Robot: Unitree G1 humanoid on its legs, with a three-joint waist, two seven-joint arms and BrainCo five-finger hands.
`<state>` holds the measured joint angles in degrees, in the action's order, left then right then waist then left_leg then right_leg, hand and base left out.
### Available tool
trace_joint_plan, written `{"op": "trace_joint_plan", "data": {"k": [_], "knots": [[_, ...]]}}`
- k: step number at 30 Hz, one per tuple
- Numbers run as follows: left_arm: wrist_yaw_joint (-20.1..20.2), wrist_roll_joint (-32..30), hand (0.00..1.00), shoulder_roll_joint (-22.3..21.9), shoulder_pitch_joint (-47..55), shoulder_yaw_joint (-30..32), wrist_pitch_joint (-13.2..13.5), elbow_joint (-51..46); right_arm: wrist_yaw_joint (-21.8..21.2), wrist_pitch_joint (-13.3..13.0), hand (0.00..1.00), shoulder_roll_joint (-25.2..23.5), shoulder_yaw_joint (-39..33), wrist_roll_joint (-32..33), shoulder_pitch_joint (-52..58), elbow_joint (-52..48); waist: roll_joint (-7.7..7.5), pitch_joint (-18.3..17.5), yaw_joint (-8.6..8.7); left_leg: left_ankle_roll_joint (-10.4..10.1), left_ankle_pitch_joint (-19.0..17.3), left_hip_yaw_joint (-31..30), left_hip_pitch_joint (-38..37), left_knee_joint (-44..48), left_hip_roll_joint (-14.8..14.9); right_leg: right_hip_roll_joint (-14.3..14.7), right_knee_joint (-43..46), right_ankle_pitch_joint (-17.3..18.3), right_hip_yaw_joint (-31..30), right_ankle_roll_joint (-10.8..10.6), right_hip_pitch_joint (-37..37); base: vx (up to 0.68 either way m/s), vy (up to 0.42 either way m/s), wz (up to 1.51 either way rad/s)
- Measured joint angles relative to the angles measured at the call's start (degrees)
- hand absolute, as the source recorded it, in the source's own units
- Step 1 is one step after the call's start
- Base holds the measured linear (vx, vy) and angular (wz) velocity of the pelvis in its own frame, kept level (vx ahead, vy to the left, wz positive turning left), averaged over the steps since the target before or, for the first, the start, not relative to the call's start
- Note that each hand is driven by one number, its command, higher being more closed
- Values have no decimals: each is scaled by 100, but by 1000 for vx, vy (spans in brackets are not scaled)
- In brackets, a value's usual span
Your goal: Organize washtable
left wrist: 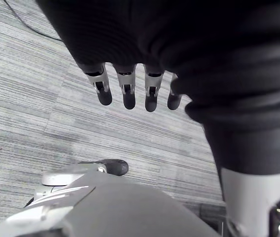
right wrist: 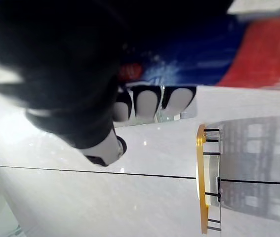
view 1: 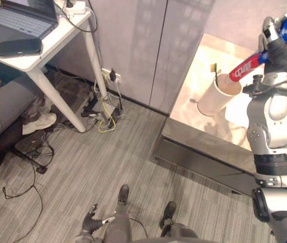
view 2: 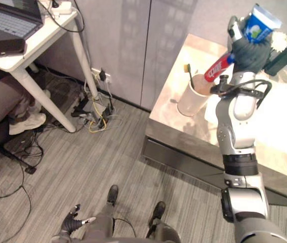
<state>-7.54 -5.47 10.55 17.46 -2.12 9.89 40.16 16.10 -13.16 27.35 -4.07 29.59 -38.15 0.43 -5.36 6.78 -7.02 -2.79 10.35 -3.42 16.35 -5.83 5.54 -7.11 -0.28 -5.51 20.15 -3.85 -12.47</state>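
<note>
My right hand (view 2: 248,54) is raised over the washtable (view 2: 169,127) and is shut on a toothpaste tube (view 2: 218,68). The tube is red toward its lower end and blue and white at the top. Its red end points down at a white cup (view 2: 190,103) standing on the counter with a toothbrush (view 2: 188,70) in it. In the right wrist view the fingers (right wrist: 149,101) curl round the tube (right wrist: 258,54). My left hand (view 1: 90,221) hangs low near the floor, open and holding nothing, its fingers (left wrist: 125,94) straight.
A white desk (view 1: 42,53) at the left carries a laptop (view 1: 19,20) and a black case (view 1: 19,47). A person sits beside it. Cables and a power strip (view 1: 103,109) lie by the wall. A dark object (view 2: 286,54) stands on the counter's far right.
</note>
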Motion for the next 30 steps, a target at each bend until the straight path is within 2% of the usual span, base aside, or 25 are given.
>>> {"op": "trace_joint_plan", "data": {"k": [30], "knots": [[0,2,0,6,0,0,0,35,-10,82,100,-227,231,-98,240,69,0,1,1,8,12,-48,102,0,-6,3,19,1,22,-1,-87,0,0,0]]}}
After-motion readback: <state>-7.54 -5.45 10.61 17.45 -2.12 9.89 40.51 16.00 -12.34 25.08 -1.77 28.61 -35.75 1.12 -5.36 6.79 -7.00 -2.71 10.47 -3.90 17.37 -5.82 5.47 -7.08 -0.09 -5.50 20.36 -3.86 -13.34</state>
